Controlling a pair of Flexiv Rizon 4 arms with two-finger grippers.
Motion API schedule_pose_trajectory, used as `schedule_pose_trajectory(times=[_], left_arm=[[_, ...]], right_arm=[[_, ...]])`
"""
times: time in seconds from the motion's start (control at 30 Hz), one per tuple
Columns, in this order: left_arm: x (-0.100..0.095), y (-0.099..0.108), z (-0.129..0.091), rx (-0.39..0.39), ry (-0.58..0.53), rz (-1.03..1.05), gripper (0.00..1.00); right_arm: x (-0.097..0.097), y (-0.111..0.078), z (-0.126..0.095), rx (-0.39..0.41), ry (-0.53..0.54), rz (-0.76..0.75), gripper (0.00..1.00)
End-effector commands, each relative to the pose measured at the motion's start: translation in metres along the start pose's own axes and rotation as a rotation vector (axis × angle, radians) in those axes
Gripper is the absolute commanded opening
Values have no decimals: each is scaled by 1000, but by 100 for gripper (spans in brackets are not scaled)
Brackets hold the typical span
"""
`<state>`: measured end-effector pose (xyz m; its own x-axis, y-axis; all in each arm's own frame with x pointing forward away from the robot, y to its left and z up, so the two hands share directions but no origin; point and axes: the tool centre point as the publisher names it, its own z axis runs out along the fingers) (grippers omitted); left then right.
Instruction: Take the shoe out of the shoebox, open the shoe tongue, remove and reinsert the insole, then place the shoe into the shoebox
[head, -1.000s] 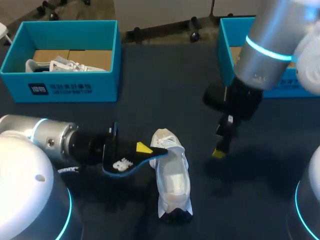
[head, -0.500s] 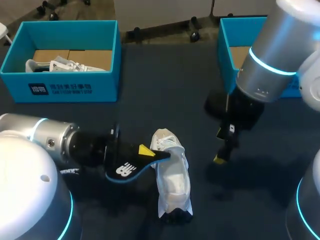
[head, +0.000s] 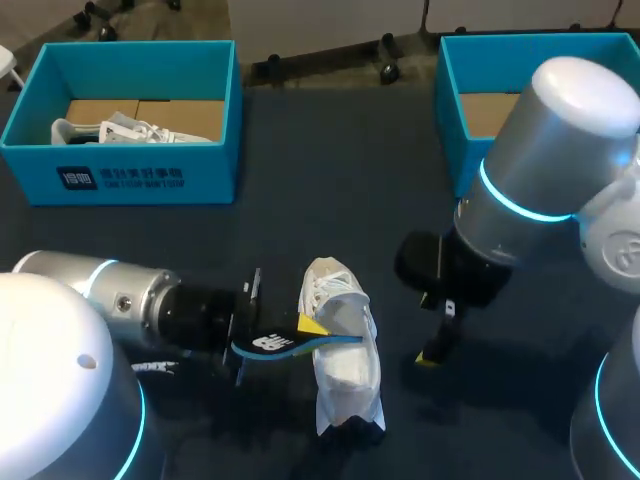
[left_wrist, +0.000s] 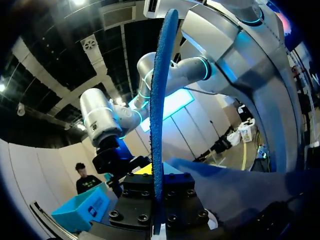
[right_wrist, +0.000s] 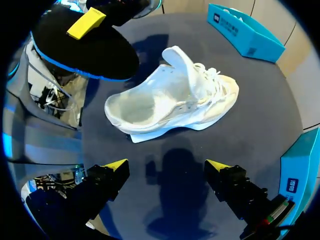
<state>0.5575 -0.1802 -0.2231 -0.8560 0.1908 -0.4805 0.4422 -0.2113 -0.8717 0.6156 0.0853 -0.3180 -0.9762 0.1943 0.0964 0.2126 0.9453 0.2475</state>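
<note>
1. Head view: since the earlier frames, the left gripper (head: 305, 330) has tilted the insole (head: 272, 344) a little more steeply. It has also carried the insole to the right and nearer, so the tip now reaches over the opening of the shoe (head: 345, 355).
2. The right gripper (head: 432, 352) has come down and nearer, and now hangs just beside the shoe.
3. The shoe has not shifted. It lies on the table (head: 300, 170) ahead of the left gripper, well away from both boxes (head: 120, 180).
4. This looks like the start of reinsertion: the insole is out and being lined up with the opening, but it is not yet inside.
5. Left wrist view: the insole (left_wrist: 159, 125) shows edge-on, standing straight up out of the gripper, whose fingers are clamped on its rear end.
6. Right wrist view: the right gripper's fingers (right_wrist: 114, 166) stand wide apart with nothing between them.
7. The shoe (right_wrist: 170, 102) lies ahead of the right gripper on its sole, tongue lifted. Beyond the shoe's heel, the other gripper's yellow tip (right_wrist: 86, 22) presses on top of the insole (right_wrist: 85, 55).
</note>
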Motion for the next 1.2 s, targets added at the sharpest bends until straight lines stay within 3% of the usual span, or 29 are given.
schedule_pose_trajectory(times=[0.03, 0.13, 0.4, 0.57, 1.2], left_arm=[[6, -5, 2, -17, -11, 4, 0], [6, -5, 2, -17, -11, 4, 0], [6, -5, 2, -17, -11, 4, 0], [10, -6, 2, -39, -52, 8, 0], [29, 5, 8, -67, -97, -35, 0]], right_arm=[[10, 4, 11, 4, -21, -15, 100], [21, 9, 21, 10, -8, -68, 100], [21, 9, 21, 10, -8, -68, 100], [28, 19, 31, 23, -18, -119, 100], [26, 21, 48, 32, -21, -181, 100]])
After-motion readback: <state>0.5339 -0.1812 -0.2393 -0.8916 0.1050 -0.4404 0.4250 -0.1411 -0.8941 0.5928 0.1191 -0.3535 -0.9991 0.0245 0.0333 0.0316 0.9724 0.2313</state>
